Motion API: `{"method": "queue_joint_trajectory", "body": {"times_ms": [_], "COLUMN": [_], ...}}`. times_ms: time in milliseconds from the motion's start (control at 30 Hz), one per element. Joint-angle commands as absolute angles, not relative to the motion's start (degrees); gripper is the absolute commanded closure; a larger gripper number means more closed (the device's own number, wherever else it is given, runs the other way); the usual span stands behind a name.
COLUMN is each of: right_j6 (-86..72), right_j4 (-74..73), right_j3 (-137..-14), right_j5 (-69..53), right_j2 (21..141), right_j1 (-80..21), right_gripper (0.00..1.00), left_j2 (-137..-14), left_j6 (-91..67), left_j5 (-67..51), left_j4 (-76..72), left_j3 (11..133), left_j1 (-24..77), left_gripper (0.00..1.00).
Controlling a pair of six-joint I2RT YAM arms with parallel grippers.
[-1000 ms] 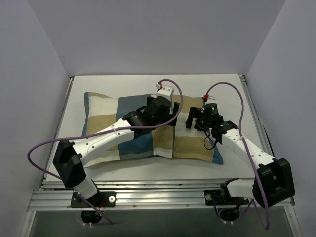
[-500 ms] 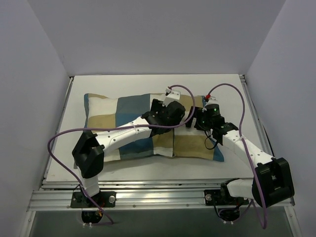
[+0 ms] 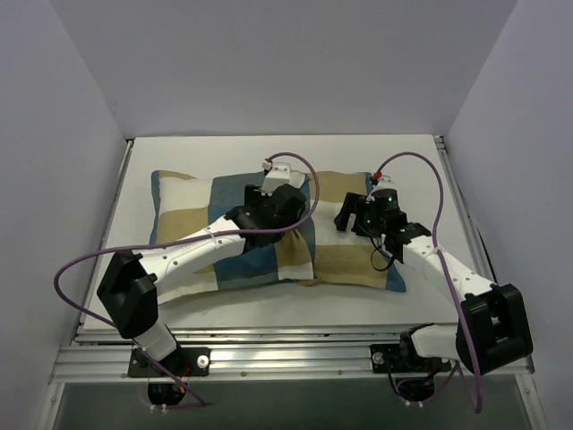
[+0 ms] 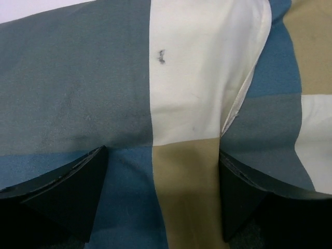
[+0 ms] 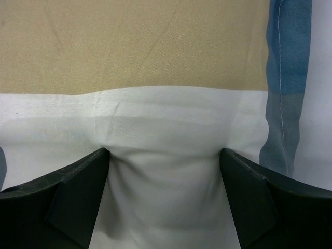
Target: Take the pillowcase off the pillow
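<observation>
1. Pillowcase (image 3: pixel 201 224) lies flat along the white table (image 3: pixel 224 152), long side running left to right, in blocks of blue, tan and white. The pillow is fully inside it and only its plump shape shows.
2. Left arm (image 3: pixel 192 251) crosses the pillowcase's near-left part on a slant, wrist over its middle.
3. Left gripper (image 4: pixel 162 194): jaws spread wide, nothing pinched. Both fingers (image 4: pixel 67 197) sit low on the cloth, astride the join of a blue and a tan block.
4. Flap edge (image 4: pixel 244 88) runs just beyond the left gripper, where a white block overlaps a blue one near the pillowcase's middle.
5. Right gripper (image 5: pixel 165 199) is over the pillowcase's right part, apart from the left gripper. Jaws spread wide, fingers (image 5: pixel 72 202) pressed down into a white block. The cloth puckers a little between them but is not clamped.
6. Blue edging (image 5: pixel 285 78) marks the pillowcase's border to the right of the right gripper.
7. Right arm (image 3: pixel 448 269) leaves the pillowcase at its near-right corner.
</observation>
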State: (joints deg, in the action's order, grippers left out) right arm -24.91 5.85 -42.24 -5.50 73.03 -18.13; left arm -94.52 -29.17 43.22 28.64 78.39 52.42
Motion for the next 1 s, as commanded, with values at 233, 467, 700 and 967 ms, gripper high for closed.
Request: {"method": "queue_joint_trajectory", "body": {"times_ms": [233,467,700,967], "right_j6": [-23.82,-23.99,-23.38,-23.64], "right_j4": [0.26,0.44,0.26,-7.12], "right_j3": [-41.84,-41.48,-43.85,-54.92], "right_j5": [-2.64,-1.41,-2.46,7.9], "right_j2": [74.88,76.46,73.58,70.75], "right_j1": [-17.14,-17.14,-18.97,-32.77], "right_gripper": [0.18,0.18,0.19,0.18], "left_j2": [-87.64,-80.6,-80.94,-83.5], "left_j6": [-31.99,-29.89,-29.88,-32.25], "left_j5": [42.1,39.04,33.93,31.82], "left_j4": [31.73,28.58,24.08,21.45], "left_j3": [70.93,68.56,64.6,61.7], "left_j1": [47.99,46.76,46.58,46.41], "left_gripper": [0.14,0.24,0.41,0.41]}}
